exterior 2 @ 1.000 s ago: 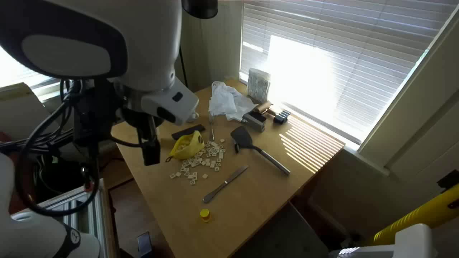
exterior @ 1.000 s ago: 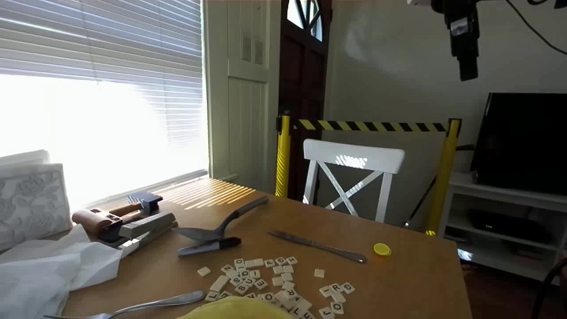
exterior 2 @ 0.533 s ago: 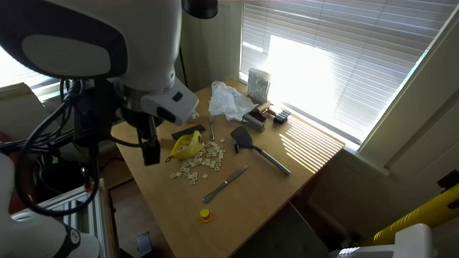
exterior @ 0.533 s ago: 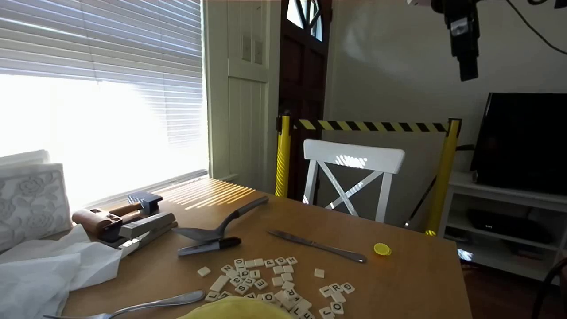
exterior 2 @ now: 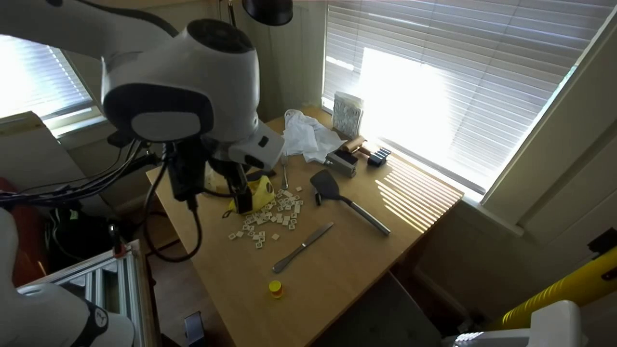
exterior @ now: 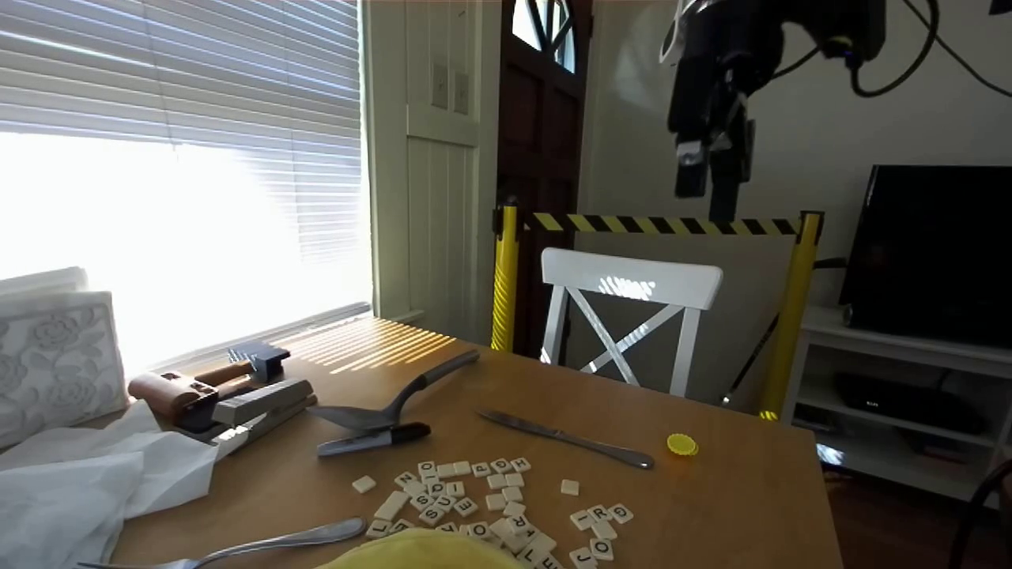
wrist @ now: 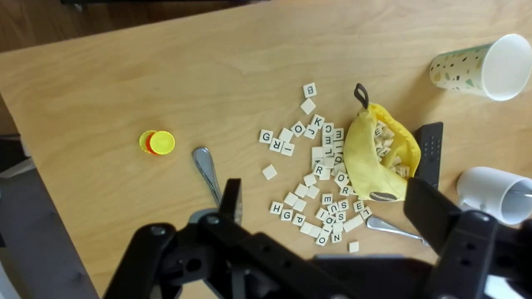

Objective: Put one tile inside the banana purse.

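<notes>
A bright window with white slatted blinds (exterior 2: 482, 53) runs along one edge of the pale-brown wooden table (exterior 2: 332, 274). The white robot arm (exterior 2: 202, 72) reaches over the edge opposite the window, and a white X-backed chair (exterior: 632, 278) stands beyond an adjoining edge. A crumpled white sheet (exterior 2: 308, 137) lies near the corner at the window edge's end away from the chair; a black-bladed spatula with a grey handle (exterior 2: 330, 187) points that handle toward the chair edge. Above the table hangs the black pincer (wrist: 325, 189), released, its jaws wide apart in the wrist view. The soft pale-yellow, banana-shaped fabric pouch (wrist: 360, 162) lies nearer the arm's edge than the window edge, its mouth gaping away from the chair edge. A steel table knife (exterior 2: 302, 246) lies between the pouch and the chair edge. A small round yellow-and-red piece (wrist: 163, 142) sits toward the corner where the chair edge meets the arm's edge. Small square cream tiles (wrist: 319, 170), many black-lettered, scatter from the pouch toward the chair and window edges; more are heaped inside it.
</notes>
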